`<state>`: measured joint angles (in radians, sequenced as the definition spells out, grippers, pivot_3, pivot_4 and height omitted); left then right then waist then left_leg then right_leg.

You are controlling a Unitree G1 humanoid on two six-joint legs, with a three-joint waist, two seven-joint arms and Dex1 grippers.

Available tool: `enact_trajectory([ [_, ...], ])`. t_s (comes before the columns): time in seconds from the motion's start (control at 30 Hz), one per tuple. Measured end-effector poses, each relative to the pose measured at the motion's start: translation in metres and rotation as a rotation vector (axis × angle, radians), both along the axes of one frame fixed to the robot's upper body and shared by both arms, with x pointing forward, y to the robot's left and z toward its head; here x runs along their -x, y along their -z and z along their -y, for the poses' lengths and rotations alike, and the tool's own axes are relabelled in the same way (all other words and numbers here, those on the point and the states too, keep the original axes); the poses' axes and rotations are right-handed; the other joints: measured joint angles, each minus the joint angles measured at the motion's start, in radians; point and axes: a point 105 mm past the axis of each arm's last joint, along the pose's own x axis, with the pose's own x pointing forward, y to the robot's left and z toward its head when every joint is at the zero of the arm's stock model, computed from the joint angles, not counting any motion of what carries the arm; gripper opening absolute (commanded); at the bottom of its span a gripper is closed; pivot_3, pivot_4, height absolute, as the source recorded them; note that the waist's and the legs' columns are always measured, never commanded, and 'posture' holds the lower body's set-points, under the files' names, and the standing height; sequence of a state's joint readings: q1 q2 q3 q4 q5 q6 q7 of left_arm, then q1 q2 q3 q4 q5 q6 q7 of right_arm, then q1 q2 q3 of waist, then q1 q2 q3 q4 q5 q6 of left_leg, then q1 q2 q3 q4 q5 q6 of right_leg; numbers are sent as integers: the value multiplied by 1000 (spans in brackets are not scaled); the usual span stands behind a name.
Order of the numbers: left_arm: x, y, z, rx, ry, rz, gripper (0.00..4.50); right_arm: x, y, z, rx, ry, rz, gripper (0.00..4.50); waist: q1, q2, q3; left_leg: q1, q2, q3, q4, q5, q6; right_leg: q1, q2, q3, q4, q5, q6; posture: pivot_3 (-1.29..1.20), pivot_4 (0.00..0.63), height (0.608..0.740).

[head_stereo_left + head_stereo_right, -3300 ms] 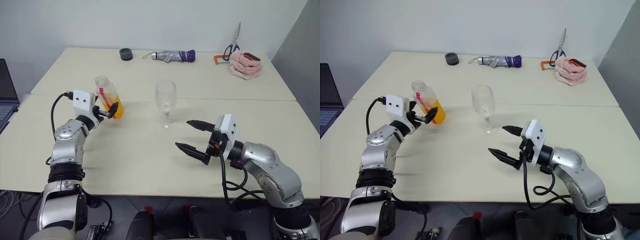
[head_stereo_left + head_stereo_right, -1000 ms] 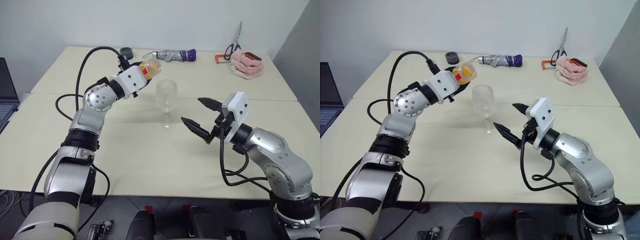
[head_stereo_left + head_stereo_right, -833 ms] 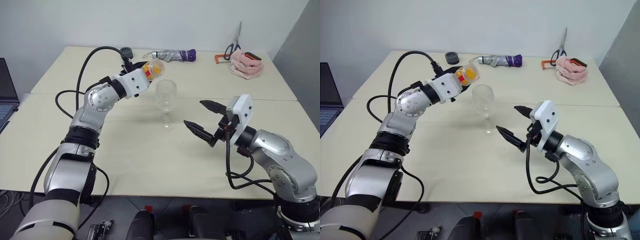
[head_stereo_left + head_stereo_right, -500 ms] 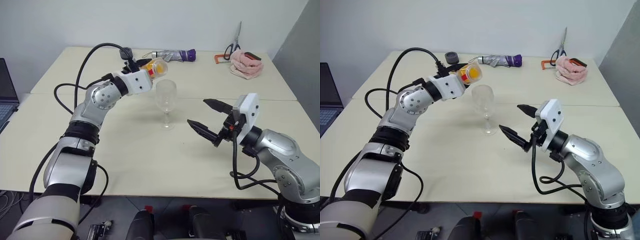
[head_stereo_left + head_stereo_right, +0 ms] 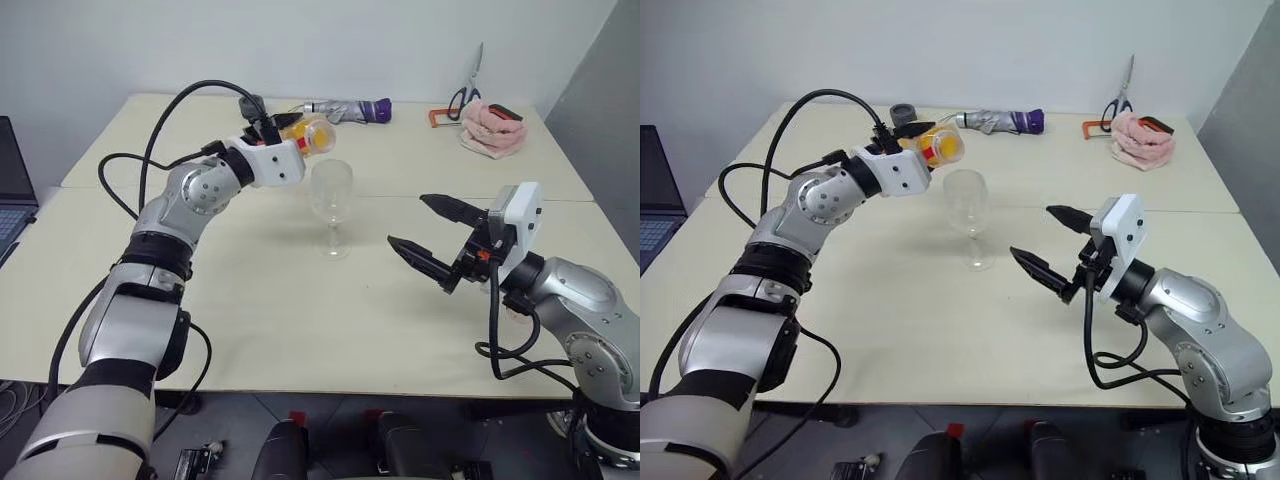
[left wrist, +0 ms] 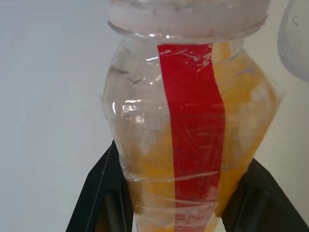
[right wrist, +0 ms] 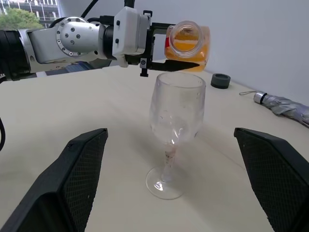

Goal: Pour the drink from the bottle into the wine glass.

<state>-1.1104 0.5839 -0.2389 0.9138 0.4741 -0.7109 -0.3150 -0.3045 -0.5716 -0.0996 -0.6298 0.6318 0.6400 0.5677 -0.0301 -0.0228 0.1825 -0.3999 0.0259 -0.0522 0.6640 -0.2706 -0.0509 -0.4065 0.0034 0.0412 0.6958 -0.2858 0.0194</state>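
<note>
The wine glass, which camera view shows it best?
The right wrist view: the wine glass stands whole, from rim to foot, between the open right gripper's fingers. Both eye views show it smaller under the tipped bottle. The left wrist view catches just an edge of its bowl.

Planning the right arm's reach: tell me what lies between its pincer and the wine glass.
Only bare table. Both eye views show nothing between the open right pincer and the wine glass.

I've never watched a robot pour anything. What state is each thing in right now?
Small clear plastic bottle: uncapped, tipped on its side above the glass.
Orange drink: all in the bottle.
Clear stemmed wine glass: upright, empty.
Left tool: shut on the bottle.
Right tool: open, empty.
Grey folding umbrella: folded, lying flat.
</note>
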Motion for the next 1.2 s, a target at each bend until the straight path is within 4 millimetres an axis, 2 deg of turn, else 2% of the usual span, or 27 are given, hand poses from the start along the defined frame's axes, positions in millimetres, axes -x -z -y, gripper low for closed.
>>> enact_trajectory([
  [0.5, 1, -7, 0, -86, -3, 85, 1786, 1, 1, 0, 1, -7, -10, 4500, 0, 0, 0, 0, 0, 0, 0, 0, 0, 0, 0, 0, 0, 0, 0, 0, 150, 740],
  [0.73, -2, -1, 1, -131, -11, 92, 1786, 1, 1, -1, 1, -8, -10, 4500, 0, 0, 0, 0, 0, 0, 0, 0, 0, 0, 0, 0, 0, 0, 0, 0, 150, 740],
  [0.93, -2, -10, -2, -141, -27, 134, 1786, 1, 1, -1, 1, -9, -10, 4500, 0, 0, 0, 0, 0, 0, 0, 0, 0, 0, 0, 0, 0, 0, 0, 0, 150, 740],
  [1.2, -4, -4, -6, -174, -36, 133, 1786, 1, 1, -1, 1, -10, -10, 4500, 0, 0, 0, 0, 0, 0, 0, 0, 0, 0, 0, 0, 0, 0, 0, 0, 150, 740],
])
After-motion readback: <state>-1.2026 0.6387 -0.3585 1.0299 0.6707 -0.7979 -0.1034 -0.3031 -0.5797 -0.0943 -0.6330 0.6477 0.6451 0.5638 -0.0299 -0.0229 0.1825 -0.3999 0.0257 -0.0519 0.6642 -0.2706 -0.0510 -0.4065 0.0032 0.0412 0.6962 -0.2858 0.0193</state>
